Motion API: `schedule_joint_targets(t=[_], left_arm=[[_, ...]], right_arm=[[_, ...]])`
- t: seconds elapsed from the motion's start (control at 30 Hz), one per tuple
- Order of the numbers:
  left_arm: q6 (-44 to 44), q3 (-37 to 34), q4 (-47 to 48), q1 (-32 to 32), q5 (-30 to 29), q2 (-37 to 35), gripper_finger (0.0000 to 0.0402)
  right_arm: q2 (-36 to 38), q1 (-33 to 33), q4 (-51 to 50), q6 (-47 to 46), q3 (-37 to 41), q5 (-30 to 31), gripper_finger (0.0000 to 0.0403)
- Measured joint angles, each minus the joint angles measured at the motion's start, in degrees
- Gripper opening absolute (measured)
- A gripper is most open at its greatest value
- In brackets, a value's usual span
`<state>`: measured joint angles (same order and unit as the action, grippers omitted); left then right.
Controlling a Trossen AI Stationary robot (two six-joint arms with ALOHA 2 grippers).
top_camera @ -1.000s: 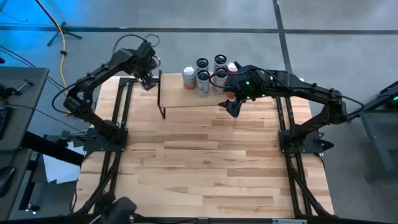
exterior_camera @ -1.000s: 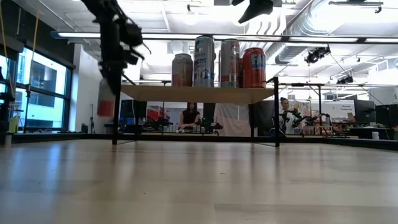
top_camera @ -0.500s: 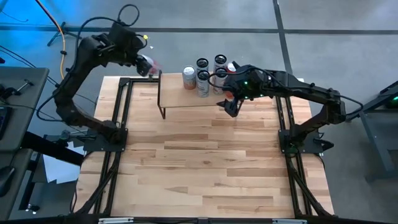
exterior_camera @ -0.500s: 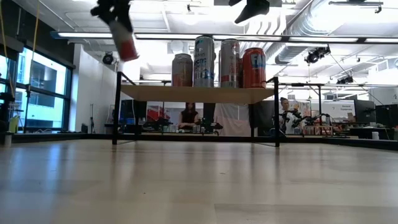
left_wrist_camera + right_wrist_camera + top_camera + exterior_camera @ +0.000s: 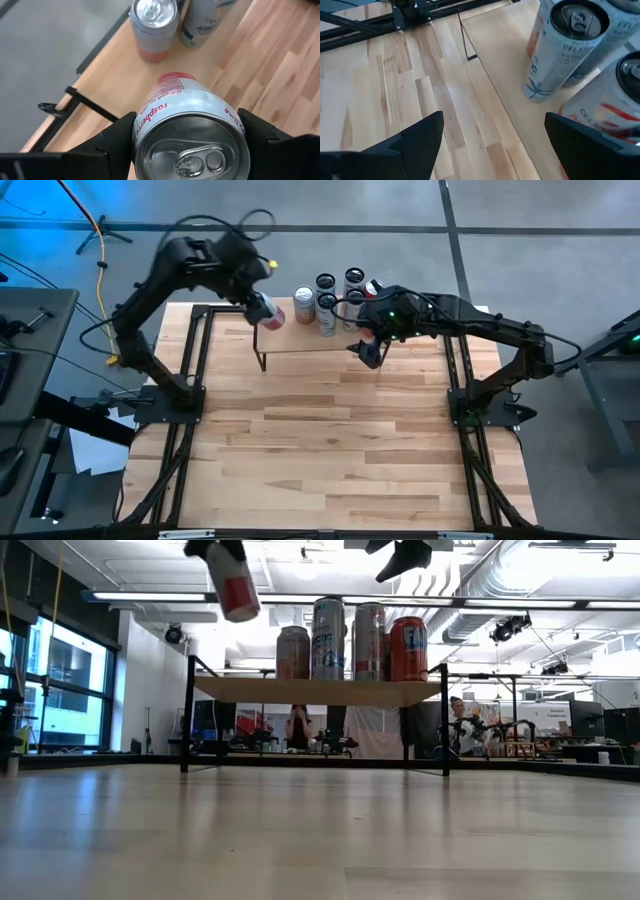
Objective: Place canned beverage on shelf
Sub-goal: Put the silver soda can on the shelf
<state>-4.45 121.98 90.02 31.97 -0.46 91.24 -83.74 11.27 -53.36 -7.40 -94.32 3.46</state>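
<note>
Carrying is the step in hand: above the table, the shelf already bears a cluster of cans toward its right end, and the left gripper, clamped on a red-and-white can, holds it tilted in the air over the shelf's bare left end. The right gripper hangs with its fingers spread wide and nothing between them, by the shelf's right end. Next, I judge, the can must be righted, lowered onto the bare plank beside the nearest standing can without knocking it, then released.
</note>
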Motion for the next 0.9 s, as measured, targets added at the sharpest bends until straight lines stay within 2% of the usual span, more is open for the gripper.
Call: schedule_joint_targets(t=[0.37,0.53,0.63,0.9], left_arm=[[2.1,-0.2,-0.1,-3.6,-0.4,8.4,0.0225],[3.7,-0.2,-0.1,-4.5,-0.9,10.3,0.0225],[3.7,-0.2,-0.1,-4.8,-3.3,11.3,0.0226],[5.1,-0.2,0.0,-4.6,-3.8,13.9,0.0240]], right_arm=[[0.0,0.0,-1.9,-1.7,0.0,0.0,0.0334],[0.0,0.0,-2.0,-2.1,0.0,0.0,0.0334],[0.0,0.0,-2.1,-2.2,0.0,0.0,0.0334],[0.0,0.0,-2.1,-2.2,0.0,0.0,0.0334]])
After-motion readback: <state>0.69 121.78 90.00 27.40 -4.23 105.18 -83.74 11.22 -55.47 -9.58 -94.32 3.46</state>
